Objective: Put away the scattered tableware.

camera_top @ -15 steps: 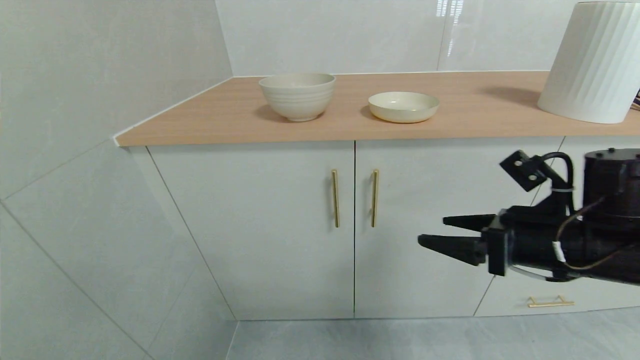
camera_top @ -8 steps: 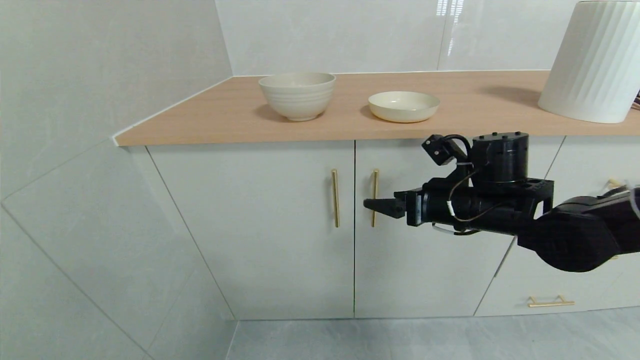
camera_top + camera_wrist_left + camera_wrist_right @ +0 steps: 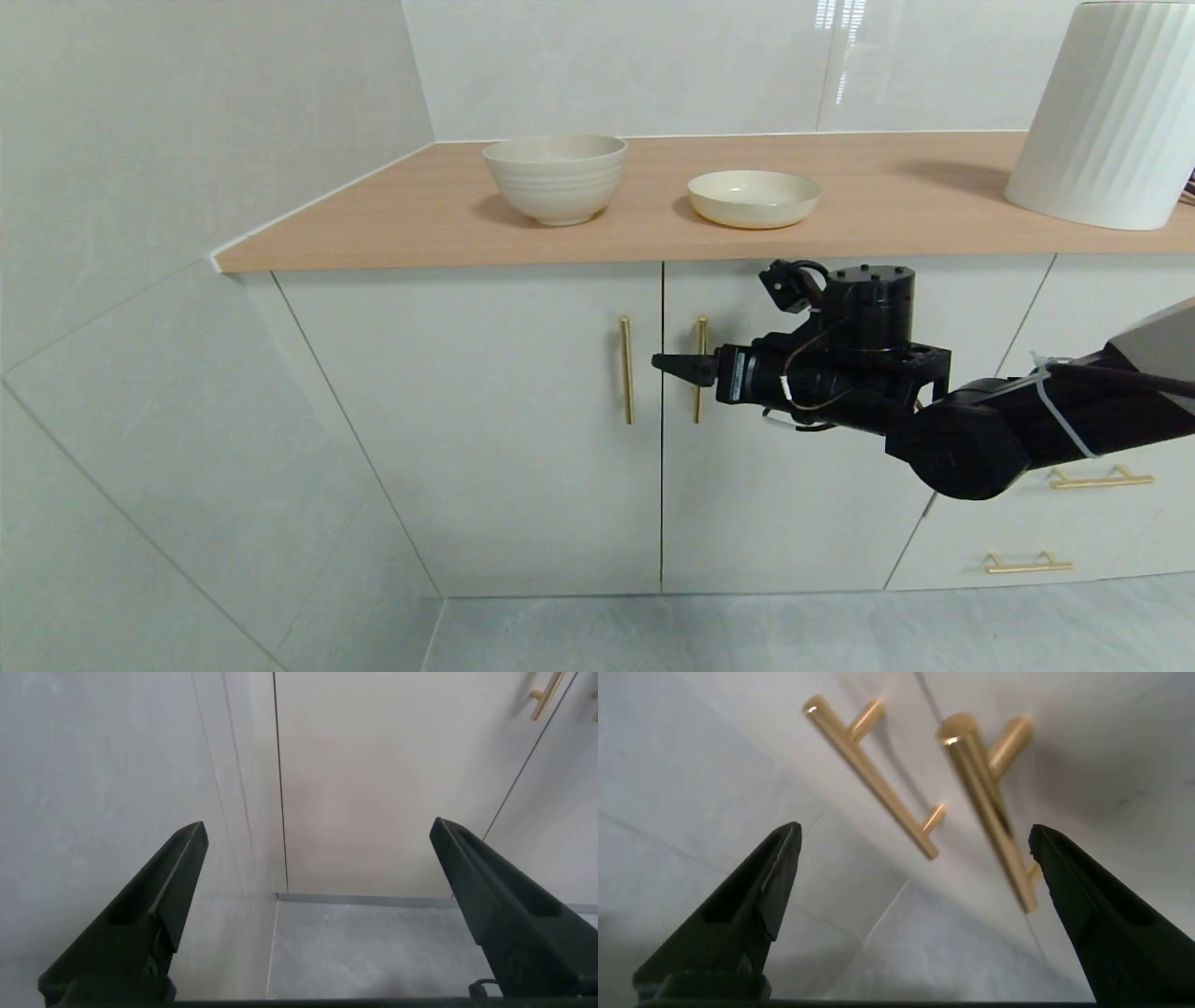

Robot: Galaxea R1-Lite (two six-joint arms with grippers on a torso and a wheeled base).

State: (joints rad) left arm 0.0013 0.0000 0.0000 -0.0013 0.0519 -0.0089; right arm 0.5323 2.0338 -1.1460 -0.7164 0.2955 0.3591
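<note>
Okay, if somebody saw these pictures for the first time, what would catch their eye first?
The black right pincer, open, is level with the two gold door handles on the pale cabinet front. Above it, on the wooden countertop, a deep ribbed bowl stands to the left of a shallow cream dish, the two apart.

Wood-grain worktop (image 3: 420,219) runs into a corner between a pale tiled side wall (image 3: 140,280) and a glossy back wall (image 3: 653,65) carrying a bright reflection (image 3: 837,14). Below it, left cabinet door (image 3: 485,448) and right cabinet door (image 3: 784,532) meet at a centre seam. Each has an upright brass bar handle (image 3: 626,371) beside the seam. Drawer fronts (image 3: 1102,532) to the right bear horizontal brass handles (image 3: 1028,564). Floor (image 3: 747,635): grey tile.
</note>
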